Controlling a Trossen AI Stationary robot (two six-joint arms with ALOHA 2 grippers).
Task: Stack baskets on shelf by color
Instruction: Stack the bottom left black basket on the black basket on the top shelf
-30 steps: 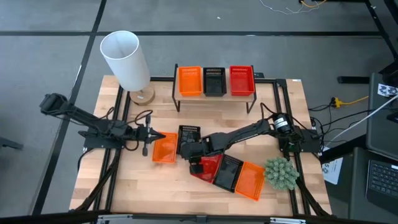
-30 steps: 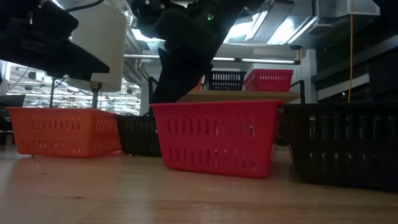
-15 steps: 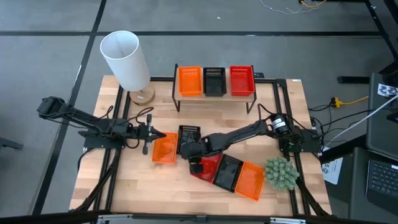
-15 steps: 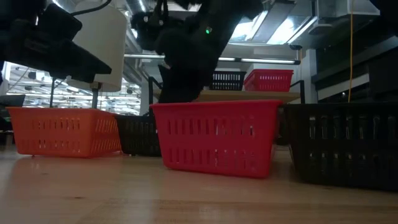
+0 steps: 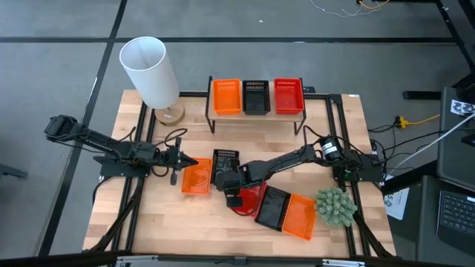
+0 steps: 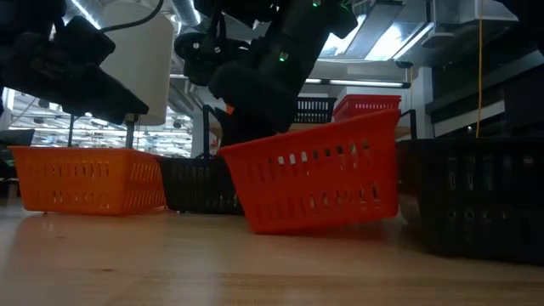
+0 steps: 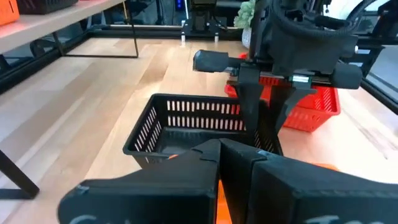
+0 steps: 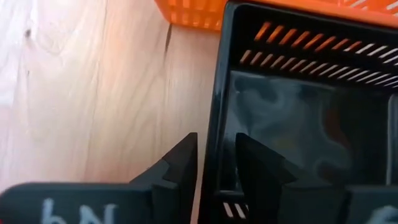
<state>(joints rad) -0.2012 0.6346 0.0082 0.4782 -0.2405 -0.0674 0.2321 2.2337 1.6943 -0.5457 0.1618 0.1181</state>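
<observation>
Red basket [image 6: 319, 177] tilted, right gripper [image 5: 231, 194] closing on black basket's rim; left gripper [image 5: 187, 161] unclear

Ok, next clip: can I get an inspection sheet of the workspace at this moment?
Surface: wooden table, nothing spilled.
Job's things: shelf holds three shelf baskets, orange, black, red; five loose baskets on the table, the red basket tilted.
Clutter: lamp, green plant.
Pincers: left pincer at the orange basket; right pincer at a black basket.
Cables: yellow cable on the floor.
Surroundings: no person seen.
</observation>
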